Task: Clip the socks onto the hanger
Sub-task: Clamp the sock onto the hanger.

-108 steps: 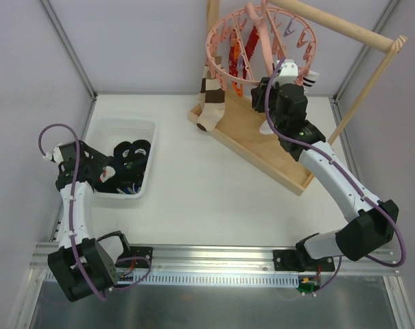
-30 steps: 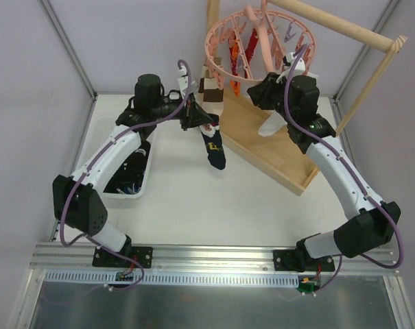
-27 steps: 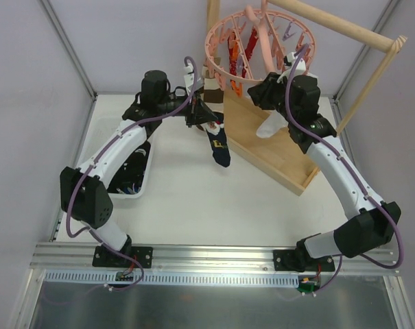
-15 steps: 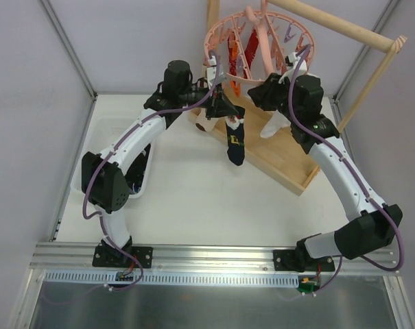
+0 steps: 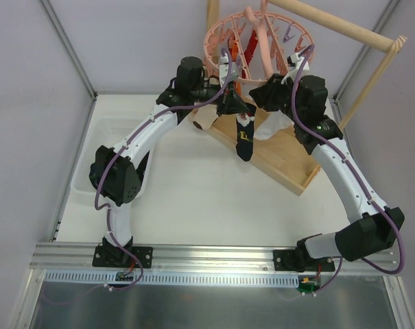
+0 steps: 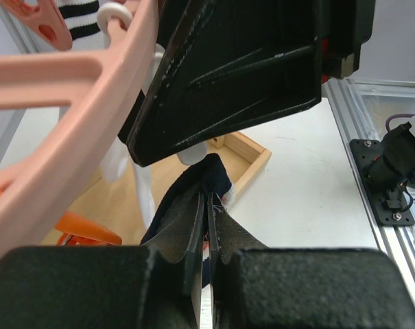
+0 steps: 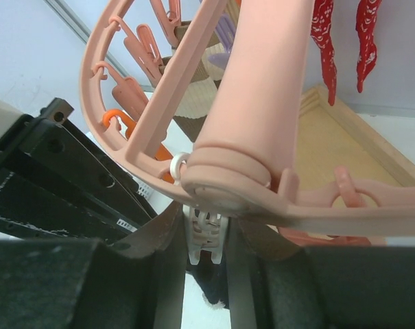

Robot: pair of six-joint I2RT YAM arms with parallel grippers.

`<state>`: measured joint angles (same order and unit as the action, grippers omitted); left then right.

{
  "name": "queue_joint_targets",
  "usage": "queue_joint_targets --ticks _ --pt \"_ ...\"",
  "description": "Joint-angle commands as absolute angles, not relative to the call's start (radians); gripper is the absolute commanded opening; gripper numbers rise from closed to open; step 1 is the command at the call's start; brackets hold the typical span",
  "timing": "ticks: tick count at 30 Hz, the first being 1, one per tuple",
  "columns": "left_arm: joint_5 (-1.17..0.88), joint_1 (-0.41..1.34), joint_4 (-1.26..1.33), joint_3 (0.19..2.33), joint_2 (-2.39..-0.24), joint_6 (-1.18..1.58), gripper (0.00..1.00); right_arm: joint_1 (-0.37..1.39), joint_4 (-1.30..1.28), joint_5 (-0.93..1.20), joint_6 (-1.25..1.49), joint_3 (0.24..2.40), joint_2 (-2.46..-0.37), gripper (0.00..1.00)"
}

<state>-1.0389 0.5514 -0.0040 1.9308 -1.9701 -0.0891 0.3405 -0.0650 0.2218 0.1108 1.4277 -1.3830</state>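
Hanging from the closed left gripper [image 5: 236, 112] at upper centre, just below the pink ring hanger [image 5: 214, 48], the navy sock [image 5: 244, 140] is not yet clipped, while the right gripper [image 7: 204, 226] pinches a white clip [image 7: 207, 255], seemingly to receive it.

Dark sock [image 5: 243, 140] just below pink hanger [image 5: 208, 41]

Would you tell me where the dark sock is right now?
In the top view, the dark sock hangs from the left gripper, below the pink hanger and above the wooden tray's left part.
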Motion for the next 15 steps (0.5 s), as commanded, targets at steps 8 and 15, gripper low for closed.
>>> queue_joint_targets --ticks 8,15 --pt "-1.081 0.568 0.037 2.003 -1.971 -0.098 0.00 0.334 -0.025 0.229 0.063 1.424 -1.348 0.01" --pt "-1.052 0.568 0.037 2.017 -1.965 -0.114 0.00 0.334 -0.026 0.224 0.051 1.416 -1.344 0.01"
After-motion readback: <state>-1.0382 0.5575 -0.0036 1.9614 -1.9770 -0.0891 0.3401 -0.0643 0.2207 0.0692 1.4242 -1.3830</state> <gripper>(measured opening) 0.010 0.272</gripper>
